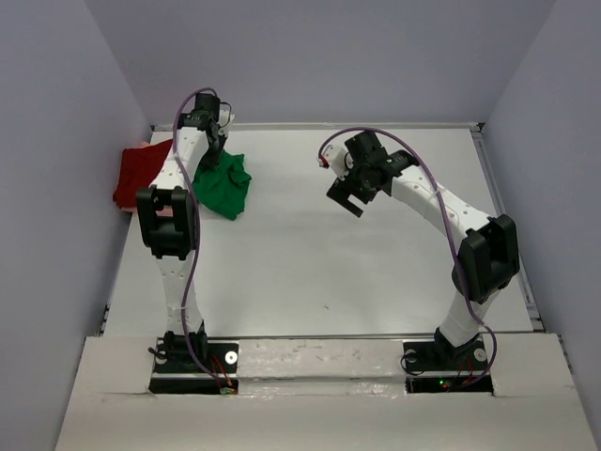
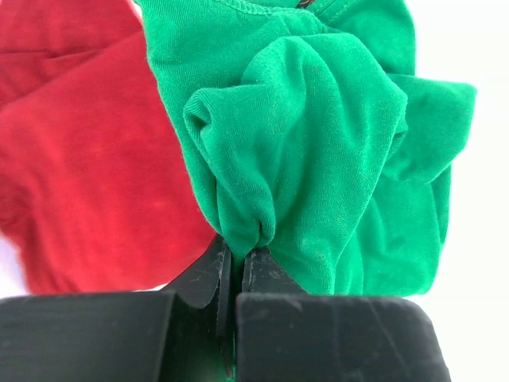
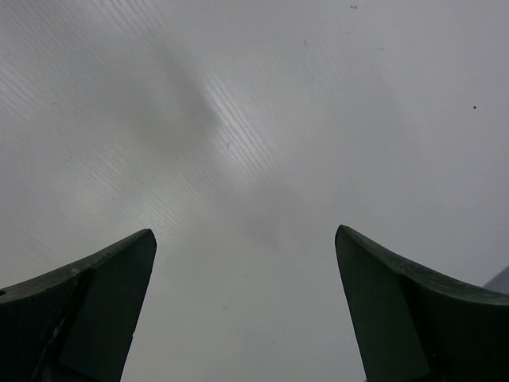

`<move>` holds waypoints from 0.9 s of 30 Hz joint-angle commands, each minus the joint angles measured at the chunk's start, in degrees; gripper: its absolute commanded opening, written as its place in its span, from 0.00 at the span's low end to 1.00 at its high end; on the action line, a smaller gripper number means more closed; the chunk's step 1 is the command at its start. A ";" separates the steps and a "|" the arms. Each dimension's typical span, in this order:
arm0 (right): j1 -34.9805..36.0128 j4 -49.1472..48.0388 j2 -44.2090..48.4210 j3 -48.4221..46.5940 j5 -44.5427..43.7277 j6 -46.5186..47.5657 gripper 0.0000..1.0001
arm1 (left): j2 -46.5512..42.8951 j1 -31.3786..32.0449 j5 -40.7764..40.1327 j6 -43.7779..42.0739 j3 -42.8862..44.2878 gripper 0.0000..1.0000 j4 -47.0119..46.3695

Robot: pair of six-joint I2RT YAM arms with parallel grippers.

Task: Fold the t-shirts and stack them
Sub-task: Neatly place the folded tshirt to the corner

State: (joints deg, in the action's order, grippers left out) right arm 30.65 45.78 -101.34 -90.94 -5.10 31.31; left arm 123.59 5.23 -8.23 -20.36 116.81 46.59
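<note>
Pinched together on a gathered fold of the green t-shirt (image 2: pixel 318 159), the left end effector (image 2: pixel 235 267) holds the bunched cloth at the far left of the desk (image 1: pixel 310 272), with the dark red t-shirt (image 2: pixel 79 175) just beside it on the left. Well apart to the right, the right end effector (image 1: pixel 352 193) hangs over the desk with its jaws wide apart, holding nothing. Crumpled as it is, the green cloth shows no clear long axis, and spreading it would probably need the right arm to reach leftward
</note>
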 commanded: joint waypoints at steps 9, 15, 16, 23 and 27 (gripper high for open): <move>-0.42 -2.10 1.23 -0.47 1.76 -0.28 1.00 | -1.78 -1.89 -7.85 -6.18 3.42 0.00 -0.62; -0.42 -1.92 1.76 -0.12 2.47 -0.37 1.00 | 0.16 -1.72 -9.17 -6.62 7.46 0.00 0.78; -0.42 -1.92 1.76 -0.12 2.55 -0.37 1.00 | 0.42 -1.72 -9.35 -6.71 7.90 0.00 0.96; -0.42 -1.92 1.32 -0.29 2.56 -0.46 1.00 | 1.56 -1.11 -10.31 -7.41 11.85 0.00 2.63; -0.42 -1.92 1.41 -0.12 2.38 -0.29 1.00 | 2.00 -1.02 -10.32 -7.41 13.35 0.00 3.51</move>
State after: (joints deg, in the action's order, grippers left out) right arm 30.65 45.76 -101.34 -90.91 -3.20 31.24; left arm 125.89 3.92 -16.84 -24.43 126.32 48.14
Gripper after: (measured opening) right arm 0.994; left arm 0.066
